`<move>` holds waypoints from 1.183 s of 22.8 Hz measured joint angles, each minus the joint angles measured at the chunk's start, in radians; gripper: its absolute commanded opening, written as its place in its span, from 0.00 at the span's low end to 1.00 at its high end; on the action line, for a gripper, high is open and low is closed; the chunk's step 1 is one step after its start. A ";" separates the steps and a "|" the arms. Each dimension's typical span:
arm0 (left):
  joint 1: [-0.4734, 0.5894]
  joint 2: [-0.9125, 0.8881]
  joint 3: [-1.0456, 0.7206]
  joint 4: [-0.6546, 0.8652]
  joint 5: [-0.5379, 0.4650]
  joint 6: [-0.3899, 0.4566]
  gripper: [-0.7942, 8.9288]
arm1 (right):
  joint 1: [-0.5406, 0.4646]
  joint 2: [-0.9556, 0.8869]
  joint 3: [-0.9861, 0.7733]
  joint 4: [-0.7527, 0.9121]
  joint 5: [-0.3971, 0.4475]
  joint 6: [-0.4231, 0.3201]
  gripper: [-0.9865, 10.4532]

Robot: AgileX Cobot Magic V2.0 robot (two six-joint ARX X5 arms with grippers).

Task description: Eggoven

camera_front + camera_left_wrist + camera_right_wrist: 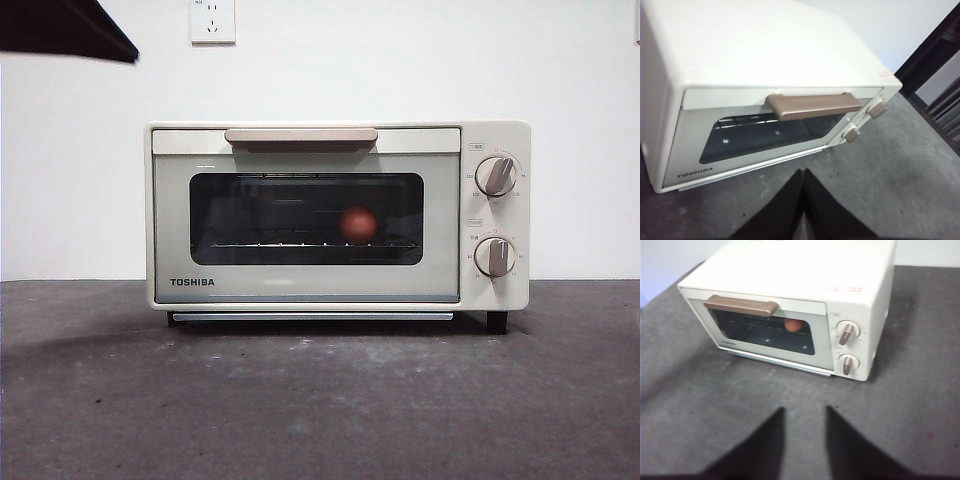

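Note:
The cream TOSHIBA toaster oven (pixel 300 285) stands on the table with its door closed. It also shows in the left wrist view (pixel 770 55) and the right wrist view (pixel 805 275). The reddish-brown egg (pixel 358 224) sits on the rack inside, behind the dark glass, right of centre; it shows in the right wrist view (pixel 794 325) too. My left gripper (pixel 803 172) is shut and empty, hanging up to the left of the oven, higher than the beige handle (pixel 812 105). My right gripper (pixel 805 412) is open and empty, back from the oven's front.
Two knobs (pixel 496 175) sit on the oven's right panel. A black arm tip (pixel 65 30) shows at the top left corner. A wall socket (pixel 212 20) is on the white wall behind. The table (pixel 320 400) is dark grey.

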 measured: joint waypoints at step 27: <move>0.000 -0.100 0.000 -0.139 -0.012 0.028 0.09 | 0.000 -0.012 -0.058 0.079 0.026 -0.086 0.09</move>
